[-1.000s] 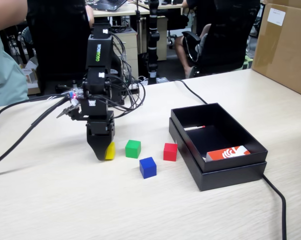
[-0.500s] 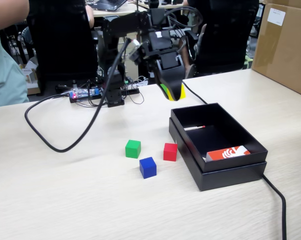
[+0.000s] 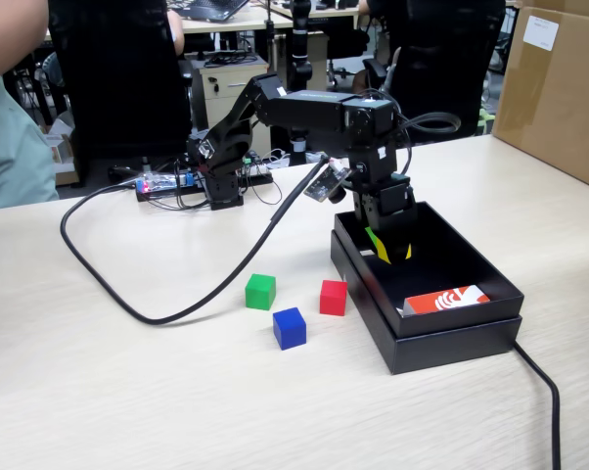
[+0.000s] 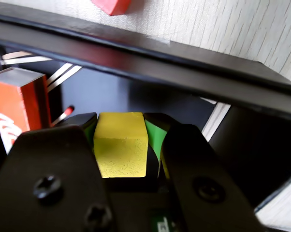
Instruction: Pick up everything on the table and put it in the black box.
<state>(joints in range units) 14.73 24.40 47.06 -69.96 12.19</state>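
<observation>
Fixed view: yellow cube is clamped in the gripper, held low over the black box; green cube, blue cube, red cube are left on the table.
Wrist view: yellow cube is seen pinched between both jaws, above the box interior.

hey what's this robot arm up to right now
The gripper is clamped on the yellow cube and hangs inside the black box, just above its floor. An orange-and-white card already lies in the box. The green cube, blue cube and red cube sit on the table left of the box in the fixed view, not yet picked up.
</observation>
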